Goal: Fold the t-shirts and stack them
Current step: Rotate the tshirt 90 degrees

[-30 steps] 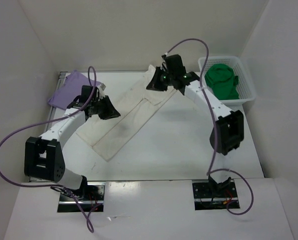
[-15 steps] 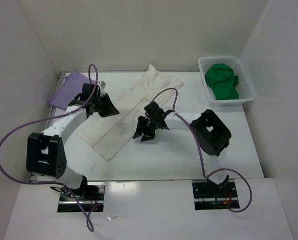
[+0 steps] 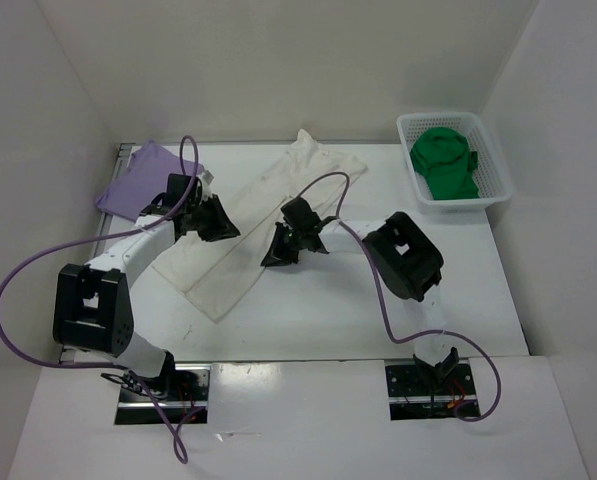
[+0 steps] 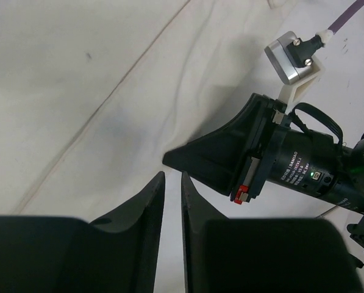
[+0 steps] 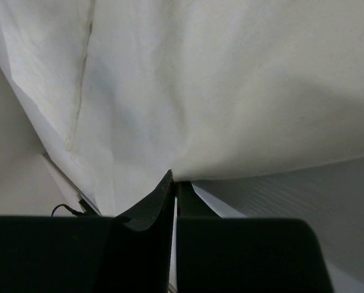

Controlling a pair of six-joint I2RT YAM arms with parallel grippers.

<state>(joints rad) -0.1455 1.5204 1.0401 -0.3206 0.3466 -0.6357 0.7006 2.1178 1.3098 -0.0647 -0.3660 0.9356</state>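
Observation:
The cream t-shirt (image 3: 233, 268) lies as a long diagonal strip across the table; it fills the left wrist view (image 4: 108, 91) and the right wrist view (image 5: 230, 91). My right gripper (image 3: 276, 255) (image 5: 174, 180) is shut on the strip's right edge, which lifts slightly off the table. My left gripper (image 3: 221, 222) (image 4: 172, 177) is over the strip's middle, its jaws almost together with a thin slit and nothing visibly between them. The lavender t-shirt (image 3: 138, 180) lies folded at the far left. The green t-shirt (image 3: 446, 165) sits crumpled in the basket.
The white mesh basket (image 3: 456, 204) stands at the far right corner. White walls enclose the table (image 3: 358, 300). The right arm's elbow (image 3: 403, 255) is raised over the table's right part. The right gripper's fingers (image 4: 218, 155) show close ahead in the left wrist view.
My right gripper swung from the shirt's far end down to its right edge at mid-length and shut there. My left gripper shifted only slightly. The shirt's outline looks the same.

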